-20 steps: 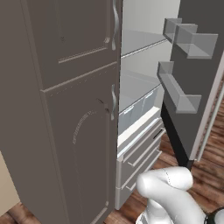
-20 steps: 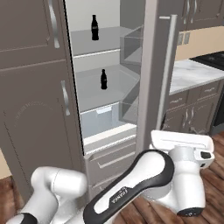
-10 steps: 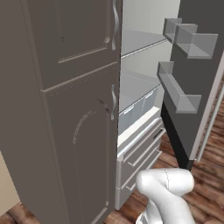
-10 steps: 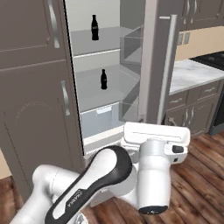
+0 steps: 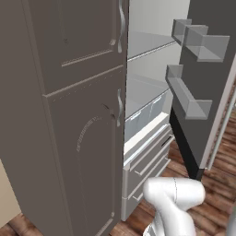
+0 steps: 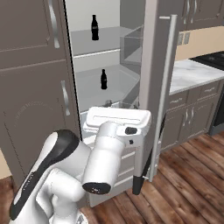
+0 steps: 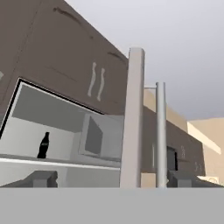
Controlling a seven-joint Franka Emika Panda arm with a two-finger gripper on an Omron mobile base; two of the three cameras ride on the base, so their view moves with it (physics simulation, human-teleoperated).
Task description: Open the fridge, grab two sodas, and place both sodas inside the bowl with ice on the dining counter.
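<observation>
The fridge (image 6: 100, 57) stands open, its door (image 6: 153, 65) swung out to the right with the long silver handle (image 6: 167, 87) facing me. Two black sodas stand inside: one (image 6: 94, 27) on the upper shelf, one (image 6: 103, 79) on the shelf below. My white hand sits low in front of the opening, and the gripper (image 6: 121, 106) points into the fridge, below the lower soda and apart from it. In the hand view the gripper (image 7: 113, 179) is open and empty, fingertips (image 7: 41, 178) wide apart, with a soda (image 7: 43, 145) ahead at left. The bowl and the dining counter are out of view.
A tall brown-grey cabinet (image 5: 69, 115) flanks the fridge on the left. Door bins (image 5: 193, 97) jut from the open door. Fridge drawers (image 5: 147, 156) sit below the shelves. A wall counter (image 6: 192, 72) and stove (image 6: 215, 59) lie right of the door, over wood floor (image 6: 188, 188).
The arm has swung left and risen, carrying the hand from beside the door's lower edge to the front of the fridge opening. The sodas and door have not moved.
</observation>
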